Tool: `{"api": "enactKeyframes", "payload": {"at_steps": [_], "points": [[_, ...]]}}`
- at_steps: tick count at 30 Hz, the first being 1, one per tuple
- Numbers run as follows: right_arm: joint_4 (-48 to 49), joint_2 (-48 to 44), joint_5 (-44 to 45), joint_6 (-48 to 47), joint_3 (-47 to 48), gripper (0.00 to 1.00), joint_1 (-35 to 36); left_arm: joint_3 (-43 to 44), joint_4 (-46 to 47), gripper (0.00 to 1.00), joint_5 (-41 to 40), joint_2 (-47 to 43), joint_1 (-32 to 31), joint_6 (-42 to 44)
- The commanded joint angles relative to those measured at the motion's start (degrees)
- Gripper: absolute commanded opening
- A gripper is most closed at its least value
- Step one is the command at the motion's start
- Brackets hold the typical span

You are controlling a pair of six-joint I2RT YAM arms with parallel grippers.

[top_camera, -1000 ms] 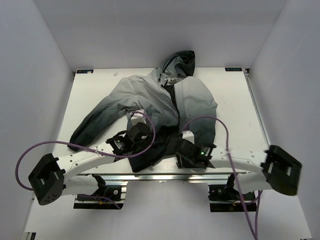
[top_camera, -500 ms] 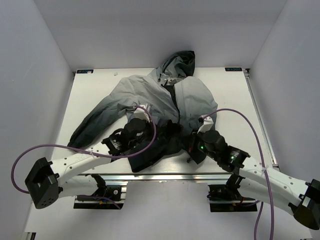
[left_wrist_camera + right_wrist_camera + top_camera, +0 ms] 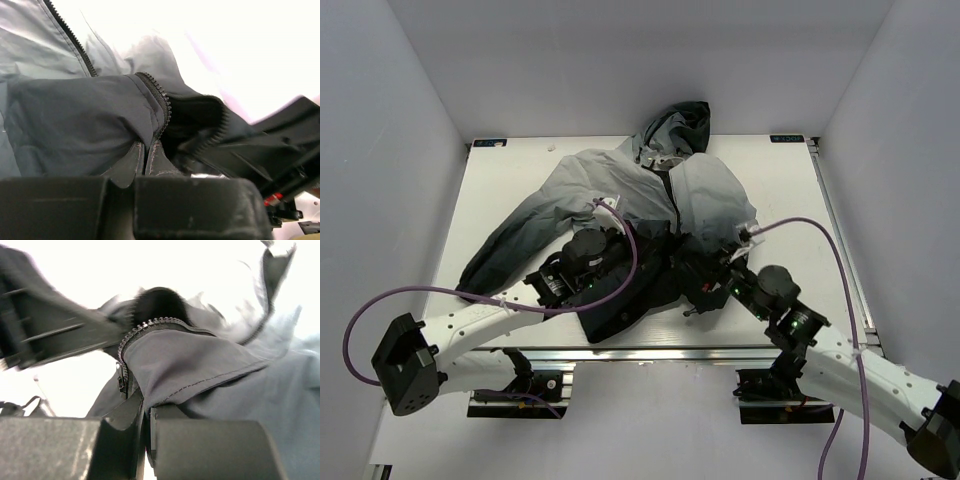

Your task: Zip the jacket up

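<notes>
Lengthwise on the bench [image 3: 790, 185], the jacket [image 3: 610, 190] lies hood far, hem near — left fingers [image 3: 131, 162] and right fingers [image 3: 125, 415] each pinch shut on its black zipper edge.

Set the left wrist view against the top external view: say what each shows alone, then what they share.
Left wrist only: the zipper teeth up close along a folded dark edge, and the left gripper shut on that fabric. Top external only: the whole jacket spread on the table, its hood at the far end, one sleeve trailing to the left, plus the left arm and right arm. Both: the jacket's grey upper fabric and its dark lower front.
</notes>
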Motion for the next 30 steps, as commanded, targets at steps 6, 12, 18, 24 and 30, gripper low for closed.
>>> {"api": "enactKeyframes", "payload": {"at_steps": [6,12,18,24,30], "points": [[18.42,0.3,0.87,-3.92,-3.31,0.0,-0.41,5.73,3.95,0.0,3.17,2.66,0.28,3.95],[19.9,10.59,9.83,-5.58,2.22,0.0,-0.41,5.56,4.91,0.0,6.07,1.96,0.2,3.78],[27.38,9.9,17.3,-4.0,2.05,0.0,-0.85,5.21,2.37,0.0,7.22,1.96,0.2,2.46],[26.26,5.94,16.52,-3.47,1.52,0.0,-1.38,4.06,-1.14,0.0,5.82,0.91,0.2,1.58],[17.64,-0.03,13.09,-2.33,0.21,0.0,-1.56,4.06,-2.55,0.0,-0.5,-0.85,0.2,2.63]]}}
